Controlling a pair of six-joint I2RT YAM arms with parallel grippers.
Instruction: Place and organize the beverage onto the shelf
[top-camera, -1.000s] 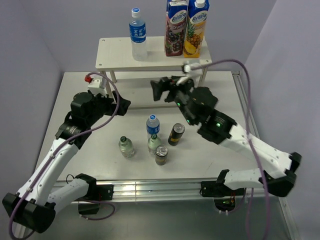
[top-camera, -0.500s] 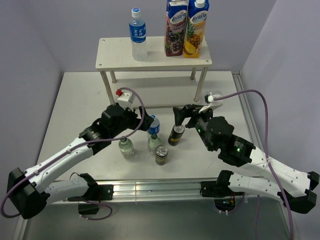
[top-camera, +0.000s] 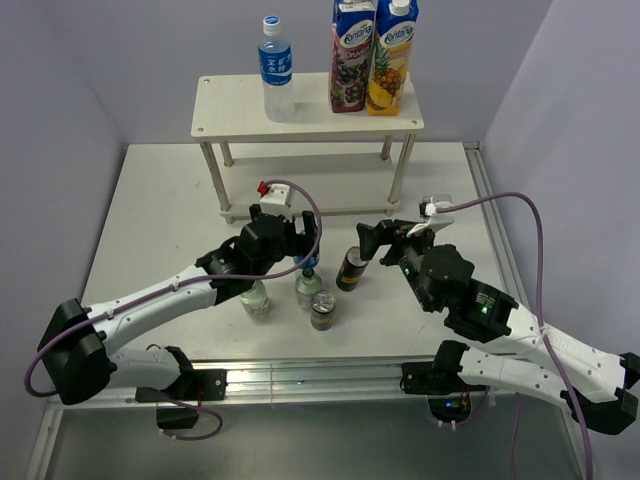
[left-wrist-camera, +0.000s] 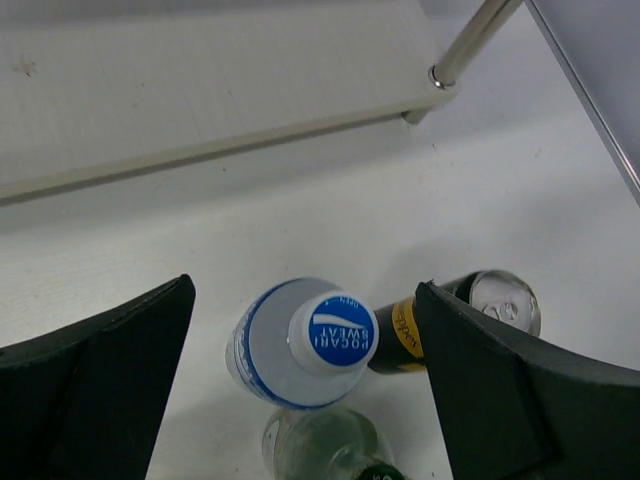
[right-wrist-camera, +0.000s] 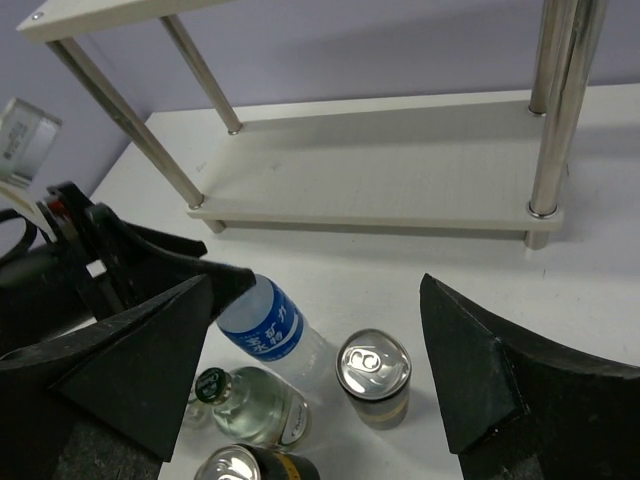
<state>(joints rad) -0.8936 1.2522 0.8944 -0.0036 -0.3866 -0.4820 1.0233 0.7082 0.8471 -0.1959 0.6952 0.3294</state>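
Observation:
The cream-white shelf (top-camera: 230, 118) stands at the back. One blue-capped water bottle (top-camera: 276, 68) stands on its top board. The other water bottle (top-camera: 308, 262) stands on the table with two green-capped bottles (top-camera: 254, 297) (top-camera: 308, 288) and two dark cans (top-camera: 351, 267) (top-camera: 322, 309). My left gripper (top-camera: 305, 240) is open, just above this bottle; in the left wrist view its blue cap (left-wrist-camera: 336, 333) sits between the wide-open fingers (left-wrist-camera: 100, 390). My right gripper (top-camera: 375, 238) is open and empty, above the far can (right-wrist-camera: 373, 375).
Two tall juice cartons (top-camera: 352, 55) (top-camera: 392, 55) stand on the right of the top board. The shelf's lower board (right-wrist-camera: 380, 170) is bare, with metal legs (right-wrist-camera: 553, 100) at its corners. Purple walls close in the table (top-camera: 150, 200) on three sides.
My left arm has swung right and forward until its open gripper is over the table's water bottle. My right arm has drawn back from the shelf toward the far can.

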